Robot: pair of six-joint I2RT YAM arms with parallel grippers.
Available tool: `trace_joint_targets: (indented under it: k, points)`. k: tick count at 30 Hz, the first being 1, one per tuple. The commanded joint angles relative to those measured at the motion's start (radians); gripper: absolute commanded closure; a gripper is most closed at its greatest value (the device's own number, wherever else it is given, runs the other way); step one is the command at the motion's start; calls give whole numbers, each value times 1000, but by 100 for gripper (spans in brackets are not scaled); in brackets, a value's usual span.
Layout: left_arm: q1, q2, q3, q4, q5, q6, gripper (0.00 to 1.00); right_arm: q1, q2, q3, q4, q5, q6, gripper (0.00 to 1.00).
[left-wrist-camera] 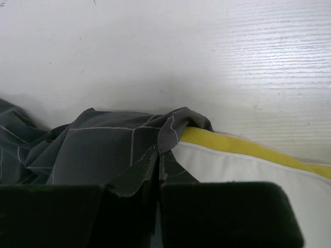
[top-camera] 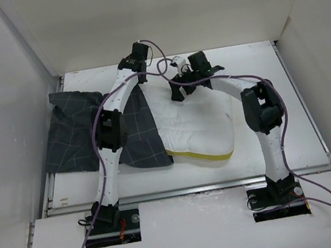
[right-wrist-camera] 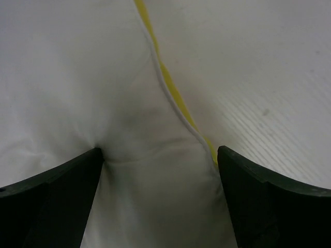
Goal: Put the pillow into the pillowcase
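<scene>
The dark checked pillowcase (top-camera: 78, 131) lies at the left, and its right part covers the left end of the white pillow (top-camera: 200, 121). The pillow's yellow edge (top-camera: 205, 156) shows at the front. My left gripper (top-camera: 137, 58) is at the far edge of both. In the left wrist view it (left-wrist-camera: 158, 157) is shut on a fold of the pillowcase's rim (left-wrist-camera: 173, 132), right beside the pillow's yellow edge (left-wrist-camera: 243, 147). My right gripper (top-camera: 182, 85) is over the pillow's far edge. In the right wrist view it (right-wrist-camera: 160, 168) is open, with the fingertips (right-wrist-camera: 77, 175) pressing into the pillow (right-wrist-camera: 77, 77).
White walls close in the table (top-camera: 257, 65) at the left, back and right. A metal rail (top-camera: 188, 189) runs along the near edge by the arm bases. Purple cables (top-camera: 163, 68) loop over the arms.
</scene>
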Motion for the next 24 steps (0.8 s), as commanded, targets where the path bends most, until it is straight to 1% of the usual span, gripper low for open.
trace_joint_targets:
  k: [1, 2, 3, 4, 5, 6, 7, 8, 9, 10, 11, 12, 13, 15, 16, 18, 19, 21, 22, 23, 24]
  points:
    - [-4, -11, 38, 34, -13, -12, 100, 24, 33, 68, -69, -91, -46, 5]
    - [-4, -11, 38, 34, 7, -12, 100, 33, 51, 80, -81, -115, -62, 10]
    - [-4, -25, 38, 47, 27, -12, 100, 33, 52, 80, -81, -176, -74, 50]
    - [-13, -36, 29, 47, 52, -12, 100, 33, 68, 99, -102, -209, -86, 73]
    - [-13, -61, 28, 60, 87, -3, 100, 33, 68, 99, -103, -236, -95, 93]
    - [-31, -77, 28, 60, 102, 12, 100, 33, 68, 99, -103, -259, -96, 100]
    - [-40, -94, 28, 74, 102, 12, 100, 33, 52, 55, -74, -298, -96, 100]
    - [-53, -111, 28, 85, 112, 27, 100, 33, -8, 15, 37, -298, -65, 100]
    - [-79, -149, 18, 94, 125, 46, 100, 33, -46, -72, 171, -307, 5, 100]
    - [-93, -169, 18, 94, 141, 46, 100, 33, -88, -73, 172, -307, 39, 100]
    - [-108, -189, 18, 94, 161, 60, 100, 33, -132, -157, 304, -307, 76, 100]
    - [-125, -207, 18, 94, 200, 60, 100, 33, -210, -195, 369, -307, 138, 100]
    - [-166, -245, 18, 94, 201, 72, 100, 33, -243, -228, 421, -318, 169, 100]
    - [-212, -281, 18, 94, 211, 95, 100, 33, -296, -294, 538, -332, 229, 100]
    - [-262, -319, 18, 94, 224, 95, 100, 33, -339, -315, 581, -332, 293, 100]
    - [-316, -347, 18, 94, 236, 104, 100, 33, -373, -366, 673, -332, 338, 100]
    - [-367, -368, 9, 94, 236, 104, 100, 33, -395, -377, 692, -313, 378, 100]
    - [-410, -378, -1, 65, 236, 104, 100, 24, -407, -416, 735, -287, 427, 100]
    - [-428, -394, -17, 65, 248, 89, 100, 15, -407, -441, 822, -278, 469, 100]
    - [-456, -414, -42, 65, 262, 62, 100, 6, -407, -473, 900, -278, 603, 100]
    - [-465, -424, -104, 89, 283, 49, 100, -16, -407, -510, 1002, -321, 681, 100]
